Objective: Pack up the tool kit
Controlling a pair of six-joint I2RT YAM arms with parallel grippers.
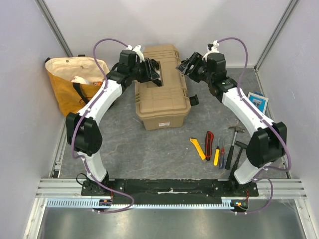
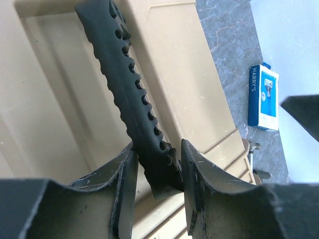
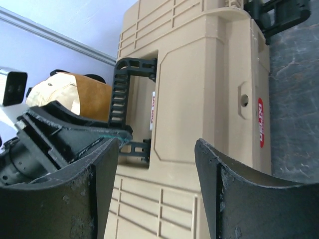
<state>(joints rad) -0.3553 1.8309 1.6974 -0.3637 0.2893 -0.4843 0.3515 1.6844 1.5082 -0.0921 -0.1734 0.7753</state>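
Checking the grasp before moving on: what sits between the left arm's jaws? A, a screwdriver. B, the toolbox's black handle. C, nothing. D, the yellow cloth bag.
B: in the left wrist view the black handle of the tan toolbox runs between the left arm's jaws.

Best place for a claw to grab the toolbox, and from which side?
The black handle, from above, fingers either side of its bar. It stands up off the toolbox and is narrow and ribbed, while the box itself looks far wider than a claw. The left claw is around it that way.
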